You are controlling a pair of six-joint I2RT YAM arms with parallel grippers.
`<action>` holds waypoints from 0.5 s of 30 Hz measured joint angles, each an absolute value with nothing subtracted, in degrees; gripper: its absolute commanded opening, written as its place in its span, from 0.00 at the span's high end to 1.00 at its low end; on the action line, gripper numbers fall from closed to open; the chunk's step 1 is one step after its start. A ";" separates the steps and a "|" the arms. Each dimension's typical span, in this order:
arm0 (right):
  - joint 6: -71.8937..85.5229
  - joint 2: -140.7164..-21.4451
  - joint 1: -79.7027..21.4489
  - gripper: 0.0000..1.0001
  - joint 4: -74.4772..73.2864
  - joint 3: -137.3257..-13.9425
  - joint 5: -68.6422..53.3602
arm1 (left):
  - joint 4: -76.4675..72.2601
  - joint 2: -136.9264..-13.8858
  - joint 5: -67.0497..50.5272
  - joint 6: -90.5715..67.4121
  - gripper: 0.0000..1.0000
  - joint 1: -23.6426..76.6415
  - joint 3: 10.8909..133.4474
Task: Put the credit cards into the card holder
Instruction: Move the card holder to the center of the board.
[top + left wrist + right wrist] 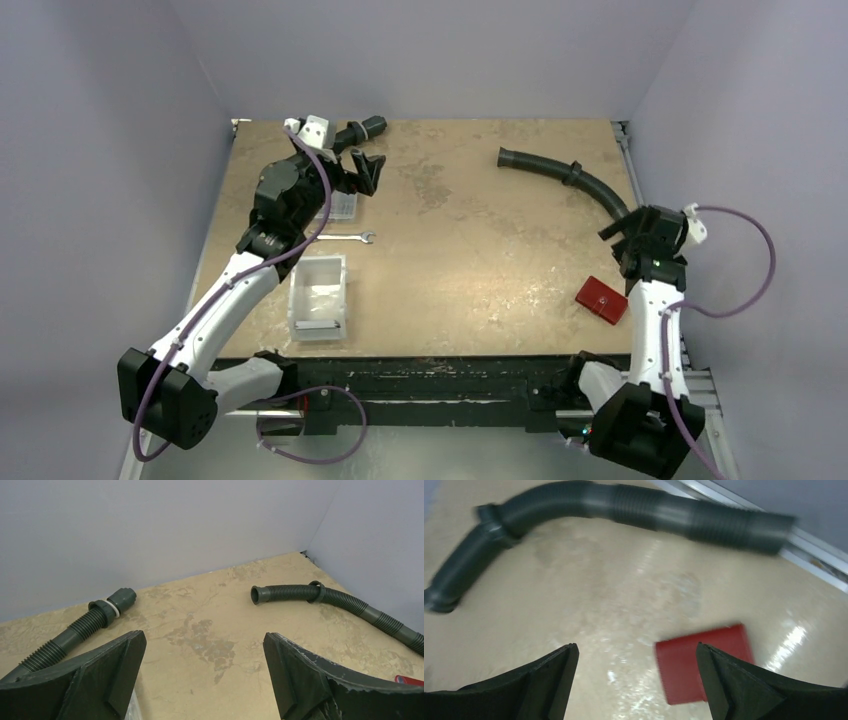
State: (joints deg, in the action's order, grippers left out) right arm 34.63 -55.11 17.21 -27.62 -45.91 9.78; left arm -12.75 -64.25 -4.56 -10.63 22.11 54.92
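Between the right gripper's (636,652) widely parted, empty jaws showed bare tan tabletop (574,595), and the small red leather-like card holder (679,670) lay flat partly behind one finger, toward the table's near right, with a long dark corrugated hose (624,510) farther off. At the far left, the left gripper (204,647) hung equally wide open, holding nothing, a short dark ribbed hose (80,630) just beyond it and a white rectangular plastic bin (295,295) nearer.

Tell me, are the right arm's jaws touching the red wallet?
Apart. The top external view shows bare table between the right jaws and the red card holder; the right wrist view shows them open, holding nothing.
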 measured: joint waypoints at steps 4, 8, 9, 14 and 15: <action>41.60 -51.88 21.80 0.01 -33.26 -40.95 14.85 | -12.71 -64.16 -4.25 -10.22 0.03 22.55 54.92; 46.04 -47.70 21.78 0.01 -35.05 -36.93 17.58 | -12.64 -64.16 -4.21 -9.87 0.03 23.03 54.92; 47.07 -47.59 21.80 0.01 -35.18 -36.21 18.48 | -12.64 -64.16 -4.21 -9.85 0.03 23.16 54.92; 51.27 -52.34 21.85 0.01 -35.38 -35.35 22.02 | -12.40 -64.16 -3.97 -9.78 0.03 23.75 54.98; 51.92 -53.71 21.87 0.01 -35.20 -35.35 22.85 | -12.40 -64.16 -3.84 -9.78 0.03 23.81 54.98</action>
